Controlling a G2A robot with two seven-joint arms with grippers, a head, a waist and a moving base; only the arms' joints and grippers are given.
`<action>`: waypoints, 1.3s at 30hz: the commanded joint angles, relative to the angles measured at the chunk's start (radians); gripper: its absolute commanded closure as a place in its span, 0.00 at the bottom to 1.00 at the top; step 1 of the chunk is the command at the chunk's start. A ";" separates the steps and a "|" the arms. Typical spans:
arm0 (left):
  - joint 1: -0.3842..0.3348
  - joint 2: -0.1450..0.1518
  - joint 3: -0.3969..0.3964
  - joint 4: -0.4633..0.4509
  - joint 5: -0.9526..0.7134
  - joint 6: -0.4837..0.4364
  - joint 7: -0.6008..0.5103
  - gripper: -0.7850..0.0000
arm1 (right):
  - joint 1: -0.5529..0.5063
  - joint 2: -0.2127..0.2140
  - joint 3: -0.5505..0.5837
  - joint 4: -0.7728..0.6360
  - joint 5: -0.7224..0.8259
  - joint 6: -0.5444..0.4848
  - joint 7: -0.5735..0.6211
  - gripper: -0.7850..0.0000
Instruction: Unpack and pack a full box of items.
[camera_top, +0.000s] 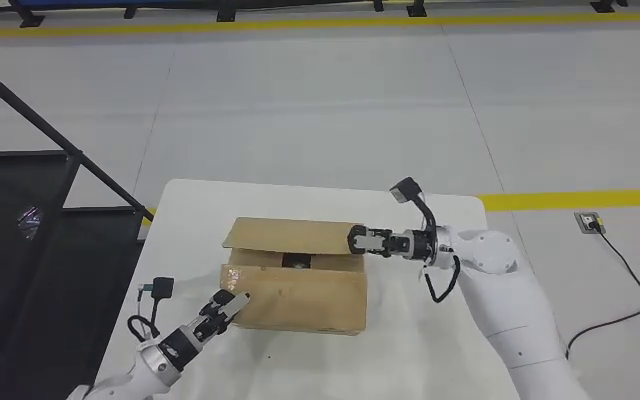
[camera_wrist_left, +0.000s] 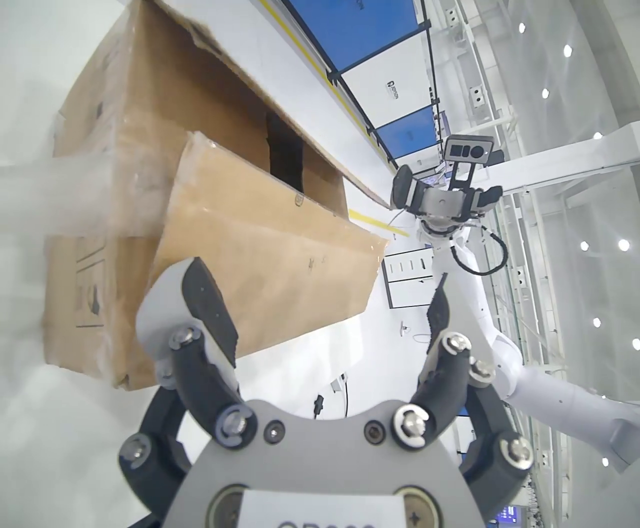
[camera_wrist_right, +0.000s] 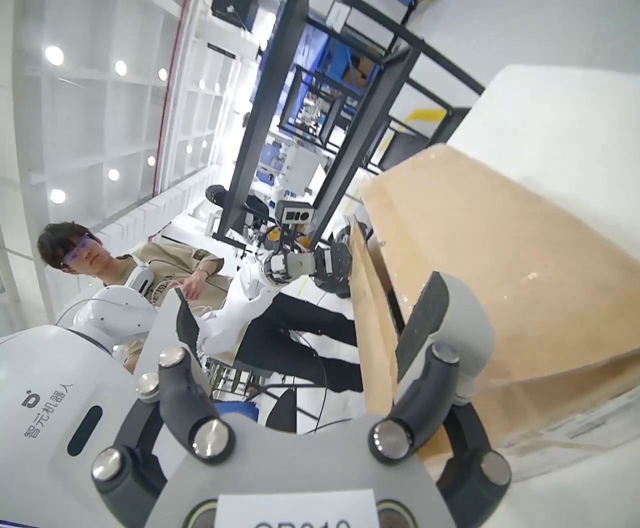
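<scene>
This is a large robotics lab or test hall, as shown by its pale glossy floor (camera_top: 300, 100) with yellow tape lines (camera_top: 300, 22), black metal frame racks (camera_wrist_right: 264, 115), blue partition panels (camera_wrist_left: 350, 30) and round ceiling spotlights (camera_wrist_left: 567, 50).

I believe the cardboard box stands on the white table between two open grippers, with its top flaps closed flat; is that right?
Not quite: the flaps are not closed flat. The box stands on the table between the open left gripper and right gripper, but a dark gap shows between its flaps in the top view.

Flaps (camera_top: 290, 236) part-cover box (camera_top: 300, 300) opening, w/ narrow gap.
</scene>
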 joint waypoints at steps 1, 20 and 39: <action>-0.007 0.000 0.010 0.005 0.005 0.004 0.002 0.00 | 0.006 0.005 -0.008 0.018 -0.031 0.013 0.007 0.00; -0.053 -0.002 0.064 0.046 0.029 0.018 0.034 0.00 | -0.052 0.008 -0.066 -0.070 -0.016 0.261 -0.122 0.00; 0.033 -0.006 -0.128 0.058 -0.136 -0.017 0.238 0.00 | -0.083 0.018 -0.105 -0.065 -0.048 0.267 -0.151 0.00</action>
